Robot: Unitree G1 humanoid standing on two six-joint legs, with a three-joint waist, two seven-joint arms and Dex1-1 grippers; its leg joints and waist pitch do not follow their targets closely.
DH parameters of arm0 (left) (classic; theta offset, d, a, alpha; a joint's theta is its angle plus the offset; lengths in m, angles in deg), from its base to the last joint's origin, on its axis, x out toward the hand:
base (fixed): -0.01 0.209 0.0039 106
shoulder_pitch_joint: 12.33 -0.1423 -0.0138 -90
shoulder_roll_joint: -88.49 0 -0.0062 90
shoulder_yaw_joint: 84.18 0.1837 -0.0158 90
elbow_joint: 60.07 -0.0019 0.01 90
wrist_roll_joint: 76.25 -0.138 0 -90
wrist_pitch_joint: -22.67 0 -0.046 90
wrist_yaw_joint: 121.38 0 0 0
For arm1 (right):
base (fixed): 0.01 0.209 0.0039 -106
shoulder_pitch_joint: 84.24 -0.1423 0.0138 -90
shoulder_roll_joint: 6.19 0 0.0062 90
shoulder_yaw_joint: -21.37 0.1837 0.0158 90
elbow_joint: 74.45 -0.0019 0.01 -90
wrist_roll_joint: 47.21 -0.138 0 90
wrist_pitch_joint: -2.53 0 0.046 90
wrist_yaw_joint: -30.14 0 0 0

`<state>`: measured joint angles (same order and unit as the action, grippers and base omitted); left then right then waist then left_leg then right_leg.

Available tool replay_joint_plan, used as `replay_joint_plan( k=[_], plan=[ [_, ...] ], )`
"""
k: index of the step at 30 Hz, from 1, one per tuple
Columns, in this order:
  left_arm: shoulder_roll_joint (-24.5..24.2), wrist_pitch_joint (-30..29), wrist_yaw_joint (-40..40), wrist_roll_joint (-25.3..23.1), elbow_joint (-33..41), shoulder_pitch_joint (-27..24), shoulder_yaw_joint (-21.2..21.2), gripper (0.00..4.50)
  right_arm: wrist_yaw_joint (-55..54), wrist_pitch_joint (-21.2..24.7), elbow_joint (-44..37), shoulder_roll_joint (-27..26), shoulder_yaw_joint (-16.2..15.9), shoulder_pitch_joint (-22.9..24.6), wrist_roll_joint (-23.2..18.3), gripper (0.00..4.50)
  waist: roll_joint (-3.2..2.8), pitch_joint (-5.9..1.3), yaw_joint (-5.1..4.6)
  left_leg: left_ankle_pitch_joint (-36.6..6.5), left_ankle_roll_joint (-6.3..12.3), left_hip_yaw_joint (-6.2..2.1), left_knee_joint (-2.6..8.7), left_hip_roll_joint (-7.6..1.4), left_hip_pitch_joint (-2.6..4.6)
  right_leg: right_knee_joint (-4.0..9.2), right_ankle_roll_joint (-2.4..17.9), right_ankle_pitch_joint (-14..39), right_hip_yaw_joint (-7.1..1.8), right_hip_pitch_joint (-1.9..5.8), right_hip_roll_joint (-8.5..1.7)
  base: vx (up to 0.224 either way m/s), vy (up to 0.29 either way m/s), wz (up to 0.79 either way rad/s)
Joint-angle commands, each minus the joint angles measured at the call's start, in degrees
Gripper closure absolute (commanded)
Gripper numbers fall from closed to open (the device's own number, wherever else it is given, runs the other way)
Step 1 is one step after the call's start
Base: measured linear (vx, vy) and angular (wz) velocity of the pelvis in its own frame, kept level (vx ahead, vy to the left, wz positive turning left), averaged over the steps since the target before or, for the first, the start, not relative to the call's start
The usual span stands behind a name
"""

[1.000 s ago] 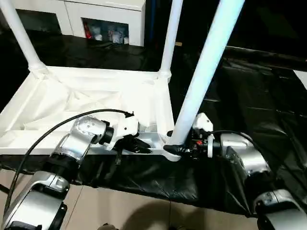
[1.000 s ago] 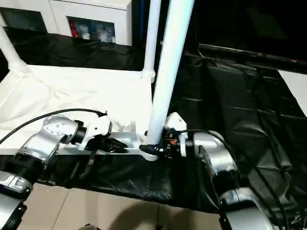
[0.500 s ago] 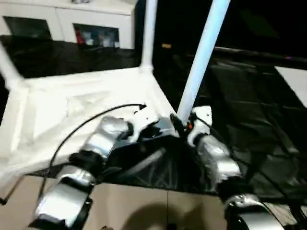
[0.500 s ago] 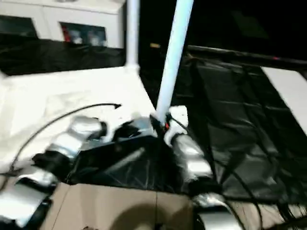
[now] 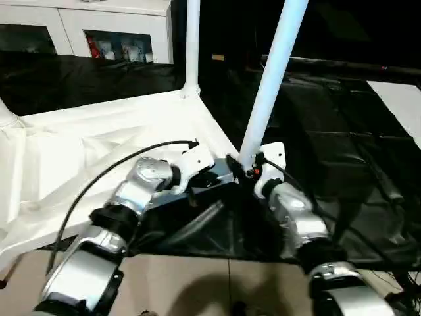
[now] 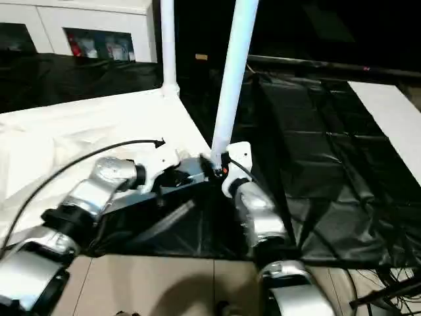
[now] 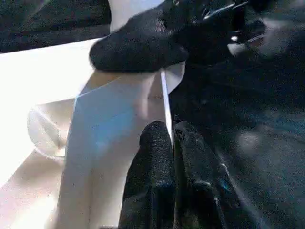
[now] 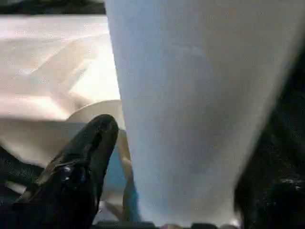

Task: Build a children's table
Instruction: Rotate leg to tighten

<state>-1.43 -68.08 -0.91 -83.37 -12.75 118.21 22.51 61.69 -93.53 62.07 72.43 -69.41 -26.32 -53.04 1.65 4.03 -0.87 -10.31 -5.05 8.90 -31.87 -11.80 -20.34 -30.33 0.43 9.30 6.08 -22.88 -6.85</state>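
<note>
The black-covered counter (image 5: 342,138) is seen beneath an upturned white tabletop (image 5: 79,158), which lies flat, turned at an angle, ribbed underside up. Behind it a white cabinet (image 5: 99,26) with glass doors is visible. Three legs are seen standing in corner sockets: a far leg (image 5: 192,46), a stub at the left edge (image 5: 5,115), and the near leg (image 5: 273,72), tilted slightly. The near leg is gripped at its base by the right claw (image 5: 242,168), one finger (image 8: 81,162) on each side of the tube. The tabletop's thin rim beside that corner is pinched by the left claw (image 7: 172,143), its fingers nearly together.
</note>
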Motion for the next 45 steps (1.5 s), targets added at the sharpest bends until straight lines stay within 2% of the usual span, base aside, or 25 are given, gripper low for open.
replay_joint_plan(
  k=[1,2,3,5,6,8,10,12,13,15,16,18,19,21,25,29,30,34,35,37,38,39,40,42,45],
  plan=[
    [-1.1,0.6,-4.6,-1.2,-0.6,-1.8,3.4,4.5,5.0,0.8,-1.2,1.4,-1.7,-0.1,0.7,0.45,-0.17,-3.45,0.56,-21.9,2.13,0.58,4.4,-1.03,-0.1,2.6,11.4,19.5,-2.64,2.08,-1.9,0.057,-0.036,0.06],
    [-1.3,0.8,-4.9,-1.2,-0.5,-1.8,3.4,4.5,5.8,0.8,-1.2,1.7,-1.9,-0.1,0.7,0.45,0.18,-3.49,0.85,-19.3,3.3,1.17,4.01,-0.98,-0.04,1.99,12.7,16.3,-3.09,1.8,-1.55,0.063,-0.047,0.11],
    [-2.6,2.3,-7.3,-0.5,-0.3,-2.3,3.2,4.5,12.1,0.4,-2.0,4.0,-2.9,0.4,0.3,0.45,0.13,-3.41,1.28,-19.1,4.24,1.69,3.78,-1.13,0.65,1.97,13.4,16.7,-3.3,1.28,-1.44,0.072,-0.053,0.15],
    [-3.7,3.8,-9.1,-0.1,0.1,-2.8,3.1,4.5,17.4,0.6,-2.9,5.8,-3.7,0.7,0.0,0.45,0.55,-3.71,1.68,-16.3,5.33,1.93,3.35,-1.04,0.03,1.25,13.7,15.2,-3.66,1.84,-1.5,0.077,-0.054,0.13],
    [-4.2,4.4,-10.1,0.3,0.5,-3.2,3.0,4.5,19.6,1.1,-3.3,6.6,-4.0,0.8,-0.3,0.45,0.49,-3.85,1.77,-14.5,5.64,1.9,3.23,-1.07,-0.15,0.88,14.0,13.5,-3.76,1.95,-1.49,0.08,-0.05,0.04],
    [-4.6,4.5,-11.4,1.1,1.0,-3.5,2.8,4.5,22.8,1.9,-3.7,7.6,-4.3,0.7,-1.0,0.45,0.24,-4.24,2.11,-8.1,7.12,1.83,2.79,-1.27,-0.61,-0.73,16.2,4.4,-3.74,2.39,-1.14,0.067,-0.047,0.0],
    [-5.5,4.6,-13.8,2.2,2.1,-4.3,2.6,4.5,27.1,3.0,-4.1,9.0,-4.9,0.3,-2.3,0.79,0.16,-4.48,2.75,-4.8,7.8,2.22,2.31,-1.3,-0.36,-1.4,17.8,-0.8,-3.75,2.63,-0.98,0.05,-0.052,-0.06],
    [-6.4,4.6,-15.2,2.8,3.1,-4.9,2.5,4.5,30.9,3.9,-4.7,10.0,-5.6,0.0,-3.2,0.82,0.16,-4.55,3.2,-2.1,8.64,2.4,2.03,-1.42,-0.38,-1.93,19.0,-4.8,-3.7,2.93,-0.79,0.028,-0.026,-0.02],
    [-6.8,4.5,-16.2,3.3,3.6,-5.2,2.5,4.5,32.2,4.3,-4.8,10.4,-5.8,-0.2,-3.6,0.94,0.29,-4.52,3.26,-2.3,8.6,2.48,1.97,-1.41,-0.33,-1.92,19.1,-4.5,-3.73,2.91,-0.76,0.0,0.0,0.0],
    [-8.1,4.6,-18.4,4.1,4.3,-5.7,2.3,4.5,36.0,5.2,-4.7,11.7,-6.7,-0.8,-3.7,1.2,0.53,-4.29,3.45,-5.0,7.03,2.53,2.07,-1.54,-0.29,-1.53,18.0,0.8,-3.75,2.9,-0.75,0.011,-0.025,-0.02],
    [-8.1,4.6,-18.4,4.1,4.3,-5.7,2.3,4.5,36.0,5.2,-4.7,11.7,-6.7,-0.8,-3.7,1.25,0.46,-3.96,3.58,-7.3,5.51,2.51,2.26,-1.61,-0.19,-1.16,17.0,5.3,-3.83,2.77,-0.85,0.0,0.0,0.0],
    [-8.6,5.0,-19.3,4.3,4.3,-5.8,2.2,4.5,37.5,5.1,-4.1,12.1,-7.0,-1.0,-3.3,1.4,0.21,-3.84,3.74,-10.0,3.39,2.49,2.46,-1.75,0.22,-0.64,15.6,10.7,-3.87,2.46,-0.82,0.0,0.0,0.0],
    [-9.0,5.4,-19.7,4.3,4.2,-5.7,2.4,4.5,38.1,4.8,-3.6,12.2,-7.1,-1.2,-2.9,1.64,0.29,-3.78,3.72,-10.4,2.87,2.45,2.47,-1.73,0.17,-0.54,15.1,11.9,-3.89,2.45,-0.8,0.0,0.0,0.0],
    [-9.3,5.9,-19.8,4.1,3.8,-5.5,2.5,4.5,38.5,4.6,-3.1,12.2,-7.2,-1.4,-2.6,1.64,0.25,-3.66,3.87,-11.9,1.57,2.36,2.67,-1.78,0.38,-0.28,13.9,15.1,-3.92,2.18,-0.73,0.0,0.0,0.0],
    [-9.4,5.6,-19.7,4.2,3.9,-5.3,2.5,4.5,39.4,3.8,-2.6,11.9,-7.8,-1.5,-2.2,1.87,0.3,-3.86,3.98,-11.5,1.12,2.18,2.75,-1.73,0.23,-0.5,13.5,14.4,-3.87,2.34,-0.63,0.0,0.0,0.0],
    [-9.4,5.2,-19.5,4.5,4.3,-5.3,2.4,4.5,39.8,3.9,-2.4,11.8,-8.3,-1.5,-2.4,1.92,0.4,-4.3,4.07,-9.1,1.75,2.24,2.5,-1.66,0.15,-1.13,14.8,9.3,-3.84,2.57,-0.5,0.0,0.0,0.0],
    [-9.5,5.1,-19.3,4.5,4.5,-5.3,2.3,4.5,40.1,3.8,-2.2,11.6,-8.6,-1.5,-2.3,1.92,0.66,-4.43,4.15,-8.7,1.98,2.27,2.4,-1.62,0.12,-1.27,15.0,8.9,-3.81,2.66,-0.53,0.0,0.0,0.0],
    [-9.2,4.8,-18.6,4.6,4.4,-5.2,1.8,4.5,40.2,3.5,-2.1,11.1,-8.9,-1.2,-1.8,1.93,0.78,-4.43,4.22,-8.9,2.01,2.31,2.34,-1.63,0.09,-1.16,14.7,10.1,-3.82,2.59,-0.61,0.0,0.0,0.0],
    [-9.0,4.5,-17.9,4.6,4.2,-5.2,1.5,4.5,39.9,3.5,-1.9,10.9,-8.8,-1.1,-1.8,1.93,1.09,-4.52,4.24,-9.1,1.9,2.34,2.3,-1.64,0.14,-1.15,14.5,10.5,-3.82,2.58,-0.59,0.0,0.0,0.0],
    [-8.1,3.2,-14.7,3.8,3.2,-4.6,1.2,4.5,37.1,3.4,-1.1,9.9,-7.7,-0.8,-1.9,1.94,1.35,-4.47,4.33,-9.6,1.64,2.3,2.38,-1.65,0.16,-1.05,13.9,11.8,-3.82,2.44,-0.64,0.0,0.0,0.0],
    [-8.0,3.1,-14.6,3.8,3.2,-4.6,1.1,4.5,37.0,3.4,-1.0,9.9,-7.7,-0.8,-1.9,1.94,1.21,-4.47,4.33,-9.9,1.5,2.29,2.4,-1.67,0.22,-1.03,13.8,12.2,-3.85,2.33,-0.66,0.0,0.0,0.0],
    [-6.4,1.6,-9.5,2.4,2.0,-3.8,0.8,4.5,32.0,3.3,-0.3,8.2,-5.9,-0.2,-2.5,1.94,1.64,-4.37,4.3,-11.2,1.09,2.28,2.49,-1.68,0.26,-0.72,13.2,14.2,-3.85,2.19,-0.71,0.0,0.0,0.0],
    [-5.4,0.8,-7.6,2.3,1.7,-3.6,0.5,4.5,28.9,3.2,0.3,7.4,-5.1,-0.2,-2.4,1.94,1.61,-4.3,4.32,-11.6,0.75,2.23,2.54,-1.6,0.31,-0.59,12.8,15.4,-3.88,2.11,-0.72,0.0,0.0,0.0],
    [-3.6,-0.6,-4.9,2.3,1.8,-3.3,0.3,4.5,23.0,2.7,1.5,5.9,-4.1,-0.2,-1.9,1.94,2.01,-4.11,4.26,-14.8,-0.67,2.02,2.77,-1.58,0.82,0.3,10.4,22.7,-3.8,1.58,-0.99,0.0,0.0,0.0],
    [-2.7,-1.2,-3.7,2.2,2.1,-3.3,0.3,4.5,20.2,2.3,2.1,5.1,-3.7,-0.1,-1.7,1.94,2.14,-4.13,4.1,-16.6,-1.13,1.69,2.92,-1.46,0.56,0.77,8.1,27.1,-3.53,1.64,-0.95,0.0,0.0,0.0]
  ],
)
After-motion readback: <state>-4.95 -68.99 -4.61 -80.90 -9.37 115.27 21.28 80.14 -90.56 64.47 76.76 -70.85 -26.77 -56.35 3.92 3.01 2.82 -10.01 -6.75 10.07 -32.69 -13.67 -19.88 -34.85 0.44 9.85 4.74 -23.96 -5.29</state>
